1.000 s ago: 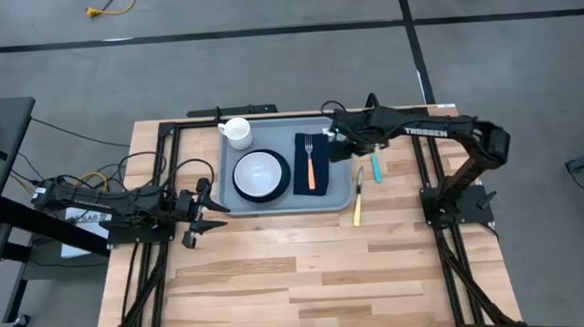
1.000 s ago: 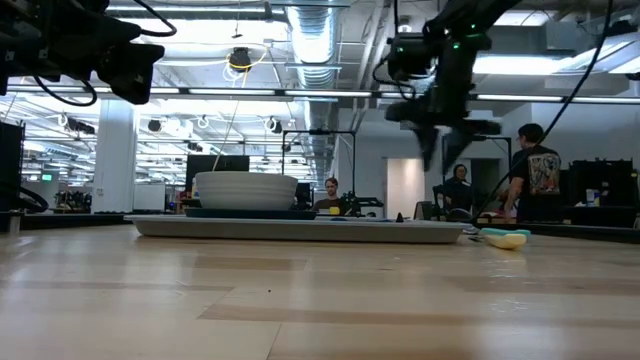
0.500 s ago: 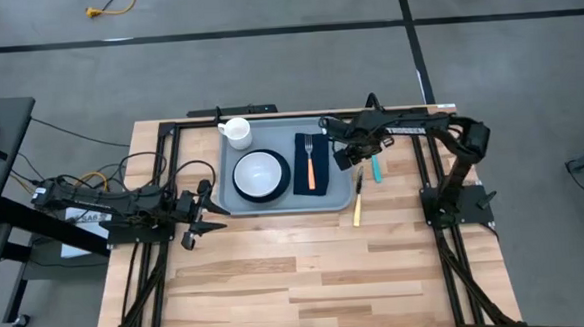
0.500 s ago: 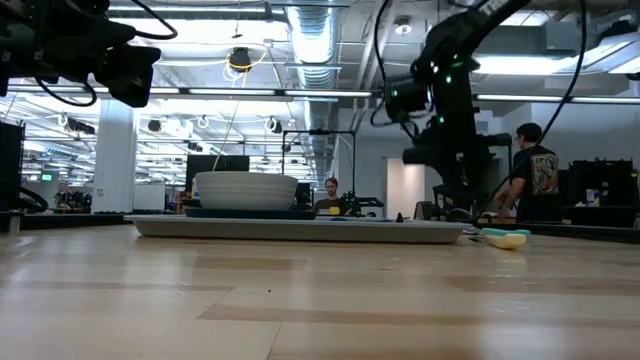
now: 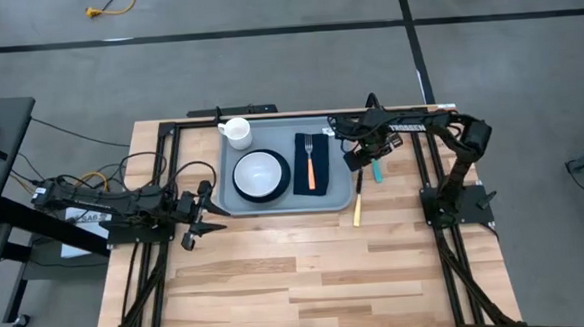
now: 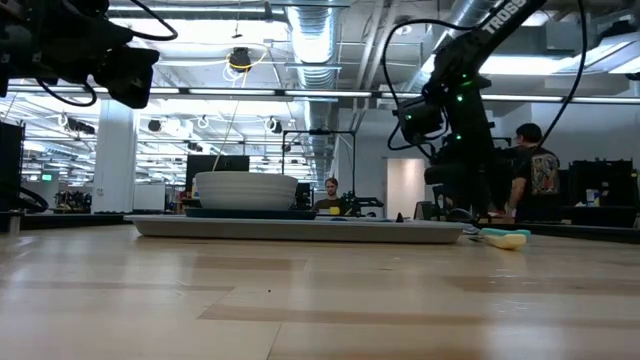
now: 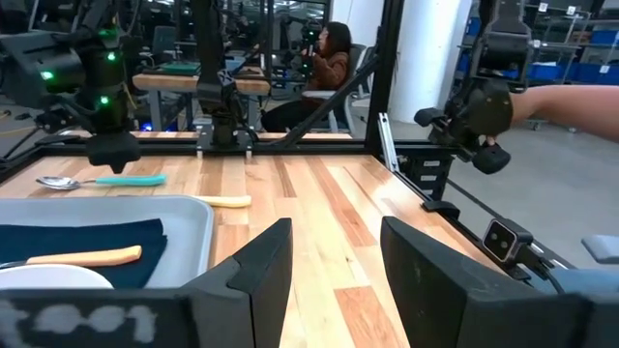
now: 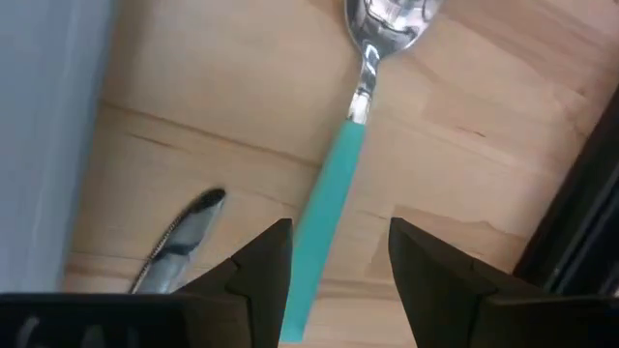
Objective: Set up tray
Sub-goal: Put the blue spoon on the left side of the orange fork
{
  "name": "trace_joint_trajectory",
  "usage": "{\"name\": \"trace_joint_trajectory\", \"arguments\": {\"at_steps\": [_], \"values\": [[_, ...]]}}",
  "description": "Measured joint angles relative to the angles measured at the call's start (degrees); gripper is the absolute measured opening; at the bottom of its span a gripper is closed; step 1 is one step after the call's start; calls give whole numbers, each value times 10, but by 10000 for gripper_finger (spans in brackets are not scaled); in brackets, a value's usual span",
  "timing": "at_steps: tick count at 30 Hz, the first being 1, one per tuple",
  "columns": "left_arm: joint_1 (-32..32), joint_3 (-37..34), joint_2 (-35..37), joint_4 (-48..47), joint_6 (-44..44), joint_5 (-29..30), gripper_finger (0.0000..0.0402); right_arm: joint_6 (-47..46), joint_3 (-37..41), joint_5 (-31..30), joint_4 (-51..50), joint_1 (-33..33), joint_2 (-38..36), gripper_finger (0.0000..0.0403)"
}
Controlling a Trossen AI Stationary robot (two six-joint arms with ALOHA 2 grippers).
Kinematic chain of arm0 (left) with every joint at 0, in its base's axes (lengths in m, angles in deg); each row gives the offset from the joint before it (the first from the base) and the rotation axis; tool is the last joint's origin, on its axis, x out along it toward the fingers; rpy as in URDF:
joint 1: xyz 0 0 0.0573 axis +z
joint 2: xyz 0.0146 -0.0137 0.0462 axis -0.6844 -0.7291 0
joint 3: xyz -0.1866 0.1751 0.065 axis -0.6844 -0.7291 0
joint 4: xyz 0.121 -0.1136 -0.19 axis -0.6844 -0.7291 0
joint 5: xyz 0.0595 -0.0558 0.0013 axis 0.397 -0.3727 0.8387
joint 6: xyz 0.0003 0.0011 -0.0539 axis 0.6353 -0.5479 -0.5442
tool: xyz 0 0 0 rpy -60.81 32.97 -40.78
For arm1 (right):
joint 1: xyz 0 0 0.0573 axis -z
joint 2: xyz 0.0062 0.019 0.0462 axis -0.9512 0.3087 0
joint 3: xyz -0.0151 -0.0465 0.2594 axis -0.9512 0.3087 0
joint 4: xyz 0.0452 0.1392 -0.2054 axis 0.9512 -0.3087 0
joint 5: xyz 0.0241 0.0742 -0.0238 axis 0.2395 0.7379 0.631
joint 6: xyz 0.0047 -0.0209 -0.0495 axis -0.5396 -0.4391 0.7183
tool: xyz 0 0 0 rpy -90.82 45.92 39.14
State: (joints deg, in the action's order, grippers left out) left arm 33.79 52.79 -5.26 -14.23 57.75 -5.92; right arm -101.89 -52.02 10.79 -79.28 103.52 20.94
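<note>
On the far half of the table (image 5: 298, 283) lies the tray (image 5: 346, 196), its long side running across, and I take it as my landmark. Inside it, toward my left end, sits a white bowl (image 5: 260, 172) on a dark plate (image 5: 241, 190); toward my right end lies a navy napkin (image 5: 312, 163) with an orange-handled fork (image 5: 311, 158) laid on top, tines toward the tray's far edge. A white mug (image 5: 236, 131) stands at the tray's far left corner; whether it rests on the rim or just inside, I cannot tell. Just off the tray's right edge, on bare wood, lie a yellow-handled knife (image 5: 357, 206) closest to the rim and a teal-handled spoon (image 5: 376, 166) a little farther out, apart from each other. My right gripper (image 5: 358, 160) hangs directly over the spoon, just beside the tray's right edge; in the right wrist view my two fingers (image 8: 261, 271) stand apart with the teal handle (image 8: 329, 208) showing between them, and they clamp nothing. My left gripper (image 5: 203, 214) waits off the tray's near left corner, above the table, fingers (image 7: 259, 275) parted and empty. In the low view the tray (image 6: 300, 229) rests flat on the wood with the bowl (image 6: 246, 189) rising above its rim. People stand in the room behind.
</note>
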Motion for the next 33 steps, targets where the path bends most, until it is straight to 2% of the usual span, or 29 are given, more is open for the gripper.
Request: {"name": "trace_joint_trajectory", "arguments": {"at_steps": [8,23,33], "values": [[0,0,0,-9,-8,-4,148,55,65,40,116,37,-40,169],[0,0,0,-37,-23,-3,148,99,76,55,168,110,-43,176],[0,0,0,-56,-19,2,148,111,91,70,181,114,-43,178]]}}
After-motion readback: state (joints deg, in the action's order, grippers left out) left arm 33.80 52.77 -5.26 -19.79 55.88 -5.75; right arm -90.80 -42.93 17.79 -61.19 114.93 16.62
